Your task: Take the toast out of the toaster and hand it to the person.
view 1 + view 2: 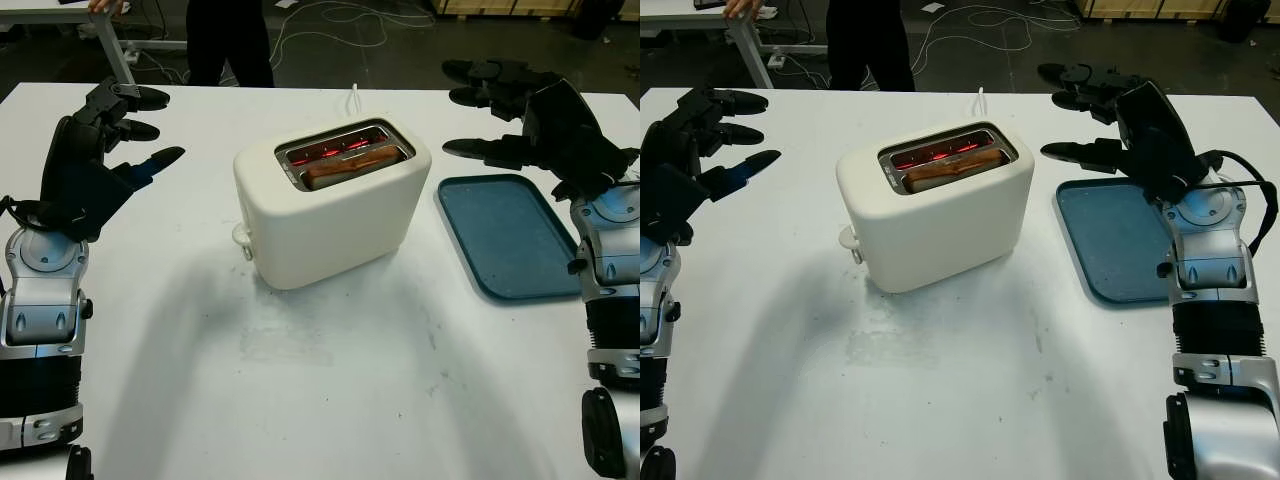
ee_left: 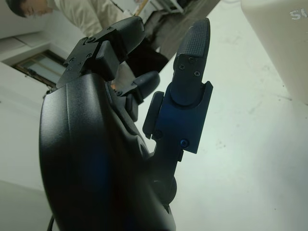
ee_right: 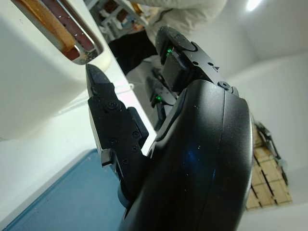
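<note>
Head camera: the toast sits in the near slot of the cream toaster, between the released, empty left hand and right hand, apparently poised to reach. A person waits beyond the white table. Right wrist: a blue tray lies under its fingertips.

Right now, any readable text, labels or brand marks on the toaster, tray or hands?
None readable.
Toaster: no label on its white sides; toast in the slot.
Blue tray: unmarked.
Left hand and right hand, both open beside the toaster: no lettering.
</note>
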### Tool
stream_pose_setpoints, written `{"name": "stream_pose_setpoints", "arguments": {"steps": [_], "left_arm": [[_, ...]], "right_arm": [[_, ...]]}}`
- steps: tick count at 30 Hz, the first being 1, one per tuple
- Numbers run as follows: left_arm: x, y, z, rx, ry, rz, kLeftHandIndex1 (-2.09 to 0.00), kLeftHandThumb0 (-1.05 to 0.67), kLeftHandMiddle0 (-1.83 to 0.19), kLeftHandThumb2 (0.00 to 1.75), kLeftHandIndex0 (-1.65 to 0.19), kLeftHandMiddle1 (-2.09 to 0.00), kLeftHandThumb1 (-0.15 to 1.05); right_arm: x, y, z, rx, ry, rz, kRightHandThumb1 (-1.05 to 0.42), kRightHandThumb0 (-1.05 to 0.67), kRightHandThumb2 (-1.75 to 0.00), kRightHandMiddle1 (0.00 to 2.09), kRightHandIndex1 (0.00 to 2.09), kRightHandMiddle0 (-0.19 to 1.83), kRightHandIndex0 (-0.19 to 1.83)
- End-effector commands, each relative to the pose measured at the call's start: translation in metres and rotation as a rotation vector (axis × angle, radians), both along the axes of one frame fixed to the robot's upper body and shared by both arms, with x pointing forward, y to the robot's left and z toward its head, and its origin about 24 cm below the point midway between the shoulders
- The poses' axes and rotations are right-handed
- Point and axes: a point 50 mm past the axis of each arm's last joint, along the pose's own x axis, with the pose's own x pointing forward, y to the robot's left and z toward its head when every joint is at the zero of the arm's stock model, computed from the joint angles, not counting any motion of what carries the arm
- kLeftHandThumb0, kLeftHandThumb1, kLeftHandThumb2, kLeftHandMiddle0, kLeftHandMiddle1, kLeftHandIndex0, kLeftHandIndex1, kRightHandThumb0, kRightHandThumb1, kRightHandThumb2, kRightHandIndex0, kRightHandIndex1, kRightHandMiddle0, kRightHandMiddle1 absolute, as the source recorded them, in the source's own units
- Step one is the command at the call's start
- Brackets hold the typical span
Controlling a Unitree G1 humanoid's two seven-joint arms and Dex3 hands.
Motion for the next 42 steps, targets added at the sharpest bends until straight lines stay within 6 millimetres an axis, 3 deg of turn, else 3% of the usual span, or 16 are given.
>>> {"name": "stream_pose_setpoints", "arguments": {"steps": [1, 18, 22, 30, 35, 38, 41, 42], "left_arm": [[-0.002, 0.001, -0.002, 0.005, -0.005, 0.004, -0.87, -0.58, -0.23, 0.05, -0.25, -1.09, 0.92], [-0.001, -0.001, 0.0, 0.015, 0.002, 0.001, -0.86, -0.54, -0.23, 0.03, -0.26, -1.09, 0.92], [-0.002, -0.002, 0.001, 0.003, 0.009, 0.005, -0.86, -0.53, -0.23, 0.03, -0.26, -1.08, 0.92], [-0.001, -0.003, 0.0, 0.01, 0.003, 0.001, -0.86, -0.54, -0.23, 0.04, -0.26, -1.09, 0.92], [0.0, -0.003, 0.0, 0.006, 0.001, -0.002, -0.88, -0.51, -0.23, 0.03, -0.27, -1.1, 0.91], [0.0, -0.002, 0.001, 0.006, -0.002, -0.004, -0.88, -0.52, -0.23, 0.03, -0.27, -1.11, 0.91], [-0.001, -0.001, 0.0, 0.004, 0.006, 0.004, -0.88, -0.54, -0.22, 0.03, -0.26, -1.11, 0.92], [-0.001, -0.001, 0.0, 0.004, 0.006, 0.005, -0.88, -0.54, -0.22, 0.03, -0.25, -1.11, 0.92]], "right_arm": [[-0.001, 0.001, 0.001, -0.005, -0.022, -0.001, -0.76, -0.09, 0.0, 0.02, 0.55, 0.57, 0.32], [0.0, 0.0, 0.001, 0.01, -0.009, 0.003, -0.77, -0.12, 0.0, 0.01, 0.55, 0.55, 0.29], [0.001, 0.002, 0.009, 0.018, -0.031, 0.008, -0.76, -0.03, 0.0, 0.02, 0.55, 0.57, 0.3], [0.006, 0.016, 0.058, -0.026, -0.197, 0.044, -0.67, -0.05, -0.01, 0.05, 0.63, 0.62, 0.36], [0.005, 0.04, 0.093, -0.044, -0.263, 0.106, -0.59, -0.07, -0.01, 0.12, 1.07, 0.64, 0.17], [0.004, 0.056, 0.102, -0.062, -0.315, 0.171, -0.53, -0.18, -0.01, 0.27, 1.29, 0.66, 0.14], [0.0, 0.069, 0.102, -0.096, -0.341, 0.237, -0.51, -0.28, -0.02, 0.86, 1.36, 0.37, 0.15], [-0.001, 0.072, 0.101, -0.113, -0.341, 0.253, -0.51, -0.31, -0.03, 0.95, 1.36, 0.33, 0.15]]}}
